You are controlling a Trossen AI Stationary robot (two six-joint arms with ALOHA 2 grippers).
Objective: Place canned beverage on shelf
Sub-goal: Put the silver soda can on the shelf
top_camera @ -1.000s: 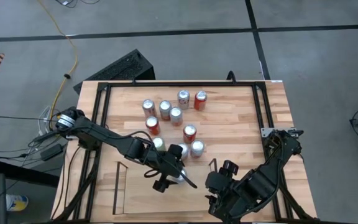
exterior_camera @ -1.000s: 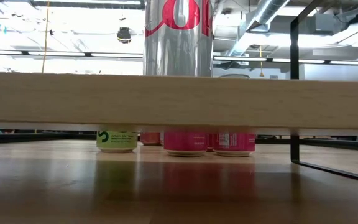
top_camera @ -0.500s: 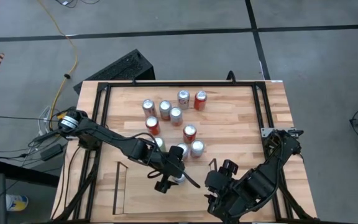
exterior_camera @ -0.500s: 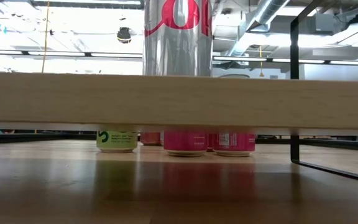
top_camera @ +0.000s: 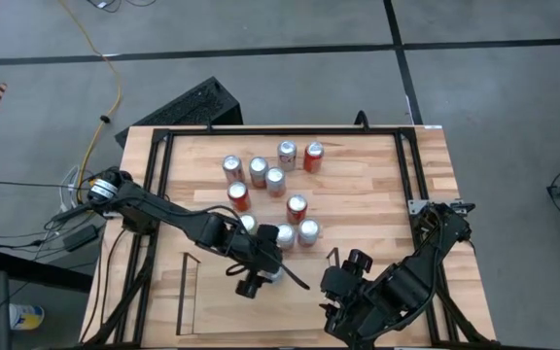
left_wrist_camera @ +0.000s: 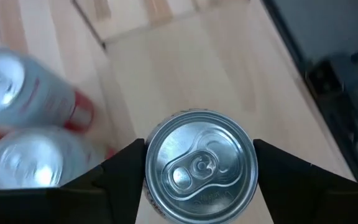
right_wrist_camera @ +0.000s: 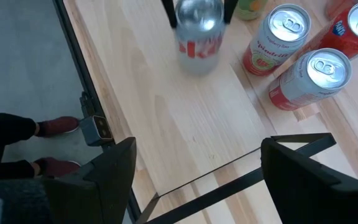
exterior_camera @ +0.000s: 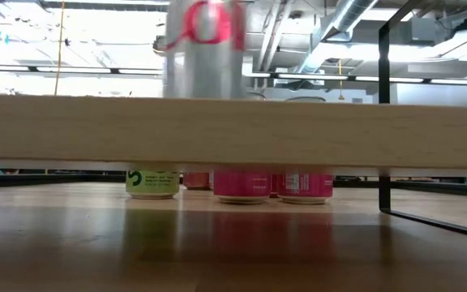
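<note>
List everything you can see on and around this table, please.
table: one, light wood with a black metal frame, middle of the high view
shelf: one, light wood plank with thin black rails, near edge of the table
loose cans: about ten, red and silver, clustered mid-table
silver can: one, red lettering, upright between the left gripper's fingers
box-like block: one, black, on the floor beyond the table
cable: one, yellow, on the floor
shoes: two, red, a person's, beside the table
left gripper: closed on the silver can, near the table's front
right gripper: open, waiting at the front right
</note>
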